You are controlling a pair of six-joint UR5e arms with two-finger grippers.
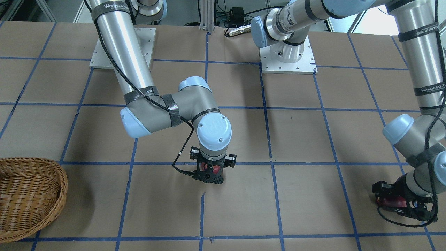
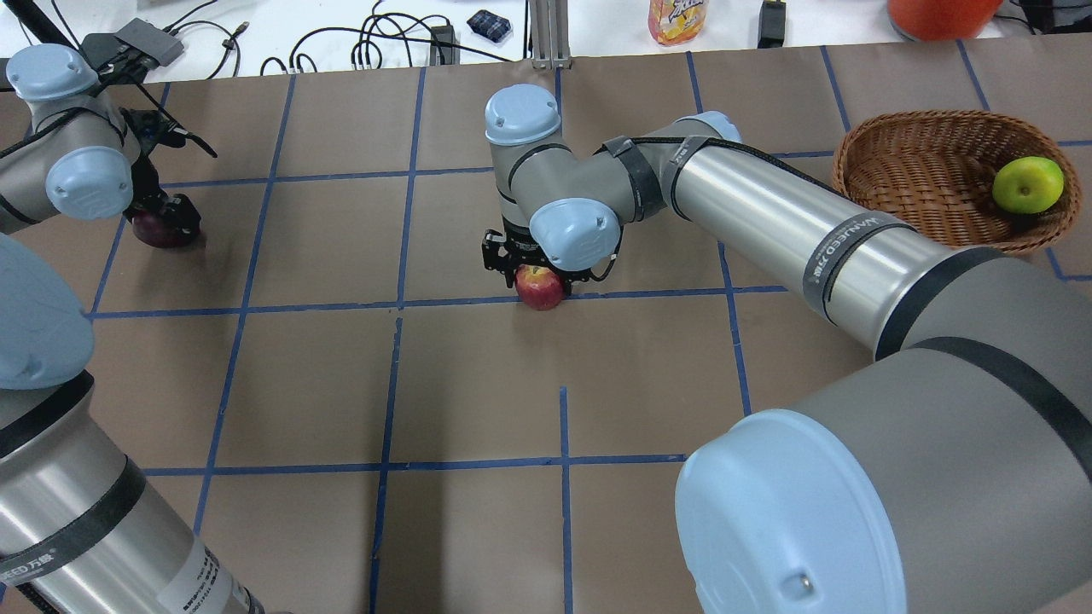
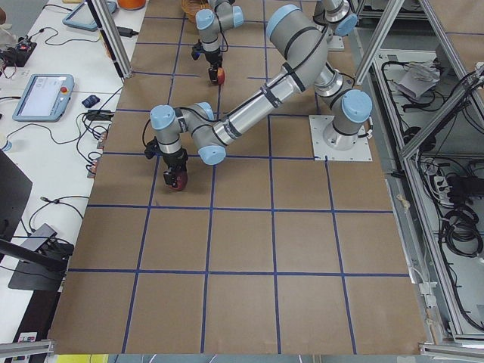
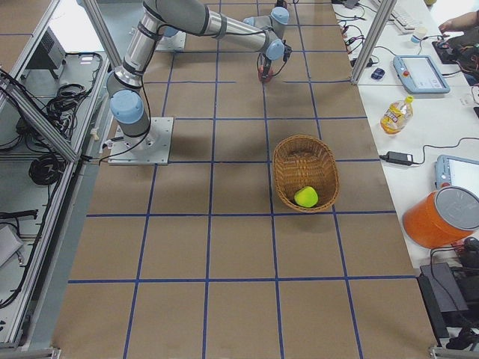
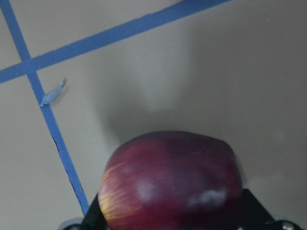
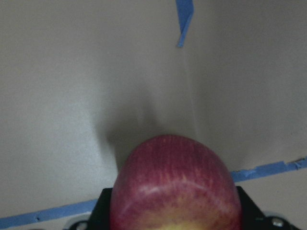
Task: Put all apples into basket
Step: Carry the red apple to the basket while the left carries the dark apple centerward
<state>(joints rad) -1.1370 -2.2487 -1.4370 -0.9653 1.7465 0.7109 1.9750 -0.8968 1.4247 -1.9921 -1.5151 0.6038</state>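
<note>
The red apple (image 2: pixel 542 288) sits between the fingers of my right gripper (image 2: pixel 537 271) near the table's middle. The wrist view shows the gripper (image 6: pixel 175 213) closing on this apple (image 6: pixel 175 182), close above the paper. The dark maroon apple (image 2: pixel 160 230) is at the far left, under my left gripper (image 2: pixel 158 217). The left wrist view shows that gripper (image 5: pixel 172 215) shut on the apple (image 5: pixel 172 177). The lime-green apple (image 2: pixel 1028 184) lies in the wicker basket (image 2: pixel 904 170) at the far right. I cannot tell whether either gripper's apple touches the table.
The table is brown paper with a blue tape grid. Cables, a bottle (image 2: pixel 678 17) and an orange container (image 2: pixel 938 10) stand beyond the far edge. The two arm base plates (image 1: pixel 287 59) are on the robot's side.
</note>
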